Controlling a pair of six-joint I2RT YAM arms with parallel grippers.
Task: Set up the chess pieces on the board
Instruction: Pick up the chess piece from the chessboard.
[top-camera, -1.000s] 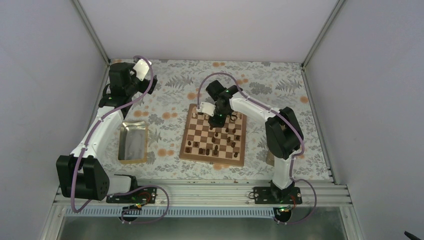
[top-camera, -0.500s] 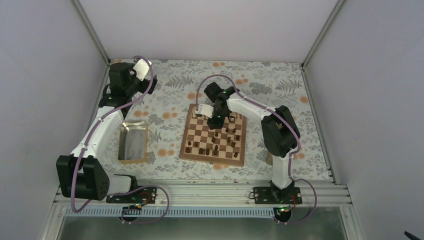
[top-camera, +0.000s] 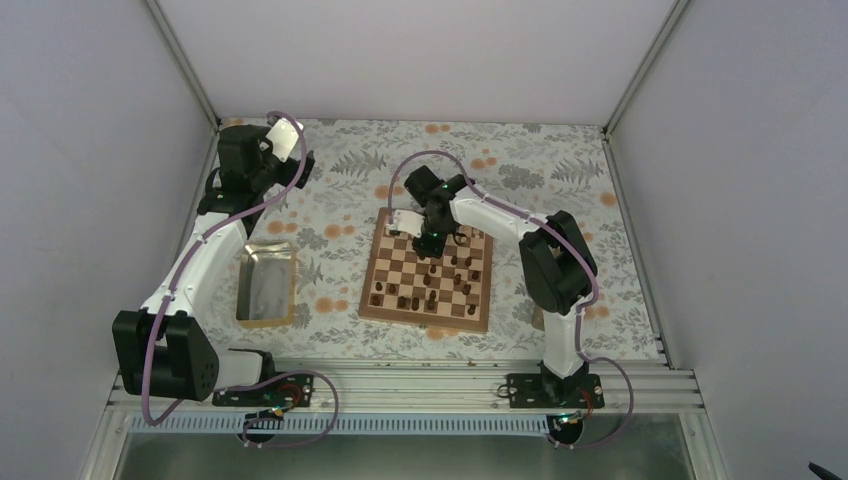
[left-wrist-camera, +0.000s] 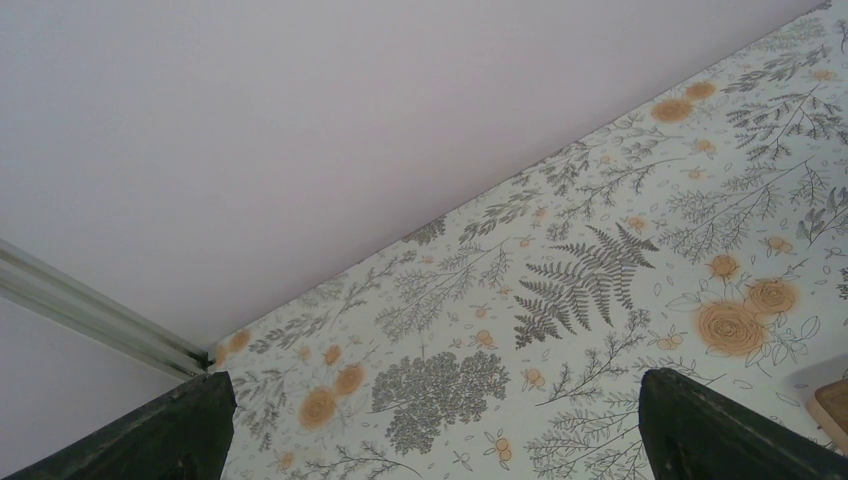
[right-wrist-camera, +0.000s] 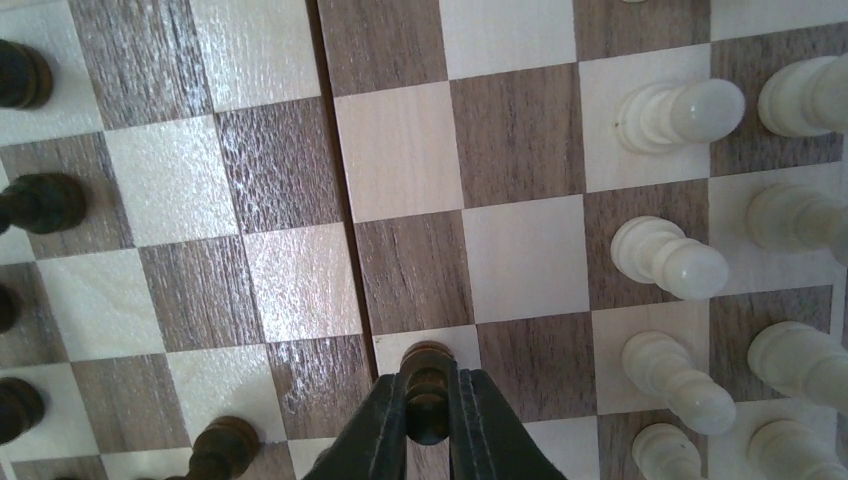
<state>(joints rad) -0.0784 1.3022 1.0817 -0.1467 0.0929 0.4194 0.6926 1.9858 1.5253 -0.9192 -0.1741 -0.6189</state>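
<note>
Gripper on the right (right-wrist-camera: 428, 395) clamps one dark piece (right-wrist-camera: 428, 362) over the board (right-wrist-camera: 520, 270); left gripper (left-wrist-camera: 435, 378) spread wide, empty

Top view: illumination is bright, even and diffuse. The walls (top-camera: 420, 50) show no hot spots. Shadows on the bench (top-camera: 340, 200) are faint and soft-edged. The chess pieces (top-camera: 430, 290) are small but visible.

Right wrist view: the board (right-wrist-camera: 520, 260) is sharp, with a pale sheen on squares left of centre. The right pincer (right-wrist-camera: 428, 400), close to the lens, and the dark piece (right-wrist-camera: 428, 360) in it are dim and slightly soft.

Left wrist view: bright and sharp. The fingers (left-wrist-camera: 690, 430) of the left pincer (left-wrist-camera: 430, 430) are underexposed.
</note>
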